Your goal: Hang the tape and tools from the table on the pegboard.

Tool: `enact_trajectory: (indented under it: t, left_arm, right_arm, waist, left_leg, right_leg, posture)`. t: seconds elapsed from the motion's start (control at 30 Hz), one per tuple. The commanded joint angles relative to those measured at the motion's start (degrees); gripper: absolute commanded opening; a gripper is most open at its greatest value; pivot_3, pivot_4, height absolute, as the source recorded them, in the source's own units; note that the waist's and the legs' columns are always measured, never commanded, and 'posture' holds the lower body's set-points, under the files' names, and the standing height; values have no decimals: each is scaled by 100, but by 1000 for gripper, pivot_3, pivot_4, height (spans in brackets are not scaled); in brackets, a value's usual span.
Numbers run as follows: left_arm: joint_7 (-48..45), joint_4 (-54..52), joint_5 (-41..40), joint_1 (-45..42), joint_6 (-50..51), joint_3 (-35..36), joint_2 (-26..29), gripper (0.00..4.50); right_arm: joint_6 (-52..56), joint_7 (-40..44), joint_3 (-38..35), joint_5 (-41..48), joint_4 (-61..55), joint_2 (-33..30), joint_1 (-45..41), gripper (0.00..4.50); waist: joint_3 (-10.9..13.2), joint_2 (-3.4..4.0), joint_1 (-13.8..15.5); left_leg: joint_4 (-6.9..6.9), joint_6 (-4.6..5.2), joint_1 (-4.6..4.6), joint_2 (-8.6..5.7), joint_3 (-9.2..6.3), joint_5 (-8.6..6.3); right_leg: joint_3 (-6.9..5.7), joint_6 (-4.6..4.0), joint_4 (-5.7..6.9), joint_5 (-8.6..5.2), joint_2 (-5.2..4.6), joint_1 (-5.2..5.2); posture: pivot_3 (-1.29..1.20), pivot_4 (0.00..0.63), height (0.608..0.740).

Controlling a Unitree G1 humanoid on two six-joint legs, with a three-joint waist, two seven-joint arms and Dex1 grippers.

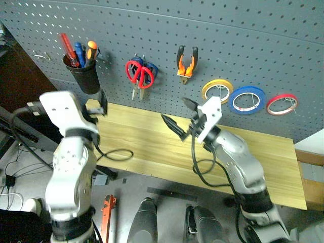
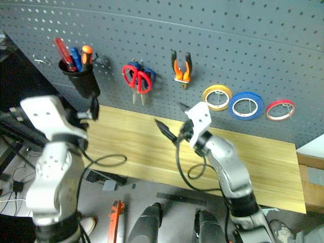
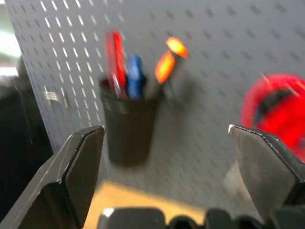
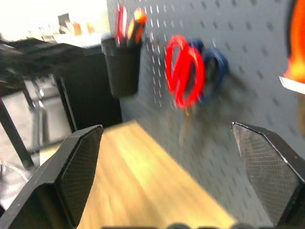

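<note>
Both the left end effector [image 1: 103,103] and right end effector [image 1: 178,117] gape wide, empty, above the light wooden bench [image 1: 152,142]. At two o'clock, the blue tape ring [image 1: 246,99] hangs on the dark grey pegboard [image 1: 202,30]; red-handled scissors [image 1: 139,73] and orange-and-black pliers [image 1: 187,63] at twelve.

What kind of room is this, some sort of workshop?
Probably a workshop or lab bench: a grey pegboard holds scissors, pliers and tape rolls, above a wooden table.
</note>
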Motion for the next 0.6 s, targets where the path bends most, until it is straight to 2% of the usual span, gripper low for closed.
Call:
enact_trajectory:
  t: [0.03,0.1,0.17,0.23,0.37,0.5,0.6]
  left_arm:
    - [-262,384,-184,390,340,-349,-325,4454]
    - [-440,980,-213,380,342,-479,-501,4454]
    - [-608,1574,-5,239,137,-661,-474,4454]
    - [-875,2178,176,1,-223,-826,-369,4454]
    - [-1382,3512,294,-642,-578,-988,-278,4454]
    - [-1901,4535,365,-1205,-995,-1115,-270,4454]
    - [-2094,5080,525,-1432,-1262,-1245,-295,4454]
  right_arm:
    - [81,-358,-245,-225,-200,-152,536,4500]
    - [174,-701,-328,-491,-5,-212,796,4500]
    - [266,-1127,-448,-721,213,-131,894,4500]
    - [380,-1522,-631,-776,422,74,895,4500]
    - [539,-2286,-1044,-960,896,387,822,4500]
    - [502,-2576,-1299,-1036,1395,442,876,4500]
    - [401,-2675,-1401,-1033,1675,450,932,4500]
  waist:
    - [-103,16,-2]
    - [-181,18,0]
    - [-249,21,-15]
    - [-354,16,-44]
    - [-565,20,-106]
    - [-764,23,-217]
    - [-861,31,-302]
  left_leg:
    - [0,1,7,0,0,0]
    - [5,5,29,-2,2,3]
    - [5,15,61,-3,3,9]
    - [4,25,83,-3,15,15]
    - [4,30,88,-3,20,20]
    - [-6,30,89,-7,32,19]
    - [-15,30,89,-8,32,18]
  right_leg:
    - [1,0,-4,-1,3,7]
    - [2,1,-7,-2,3,34]
    - [4,21,-12,-21,6,63]
    - [17,-18,-9,-30,8,73]
    - [21,-21,-8,-25,11,77]
    - [31,16,-14,-8,10,76]
    - [33,7,-16,-3,10,75]
  posture:
    - [275,143,740]
    - [263,130,740]
    - [243,107,740]
    - [227,88,740]
    - [194,53,740]
    - [157,17,740]
    - [136,0,740]
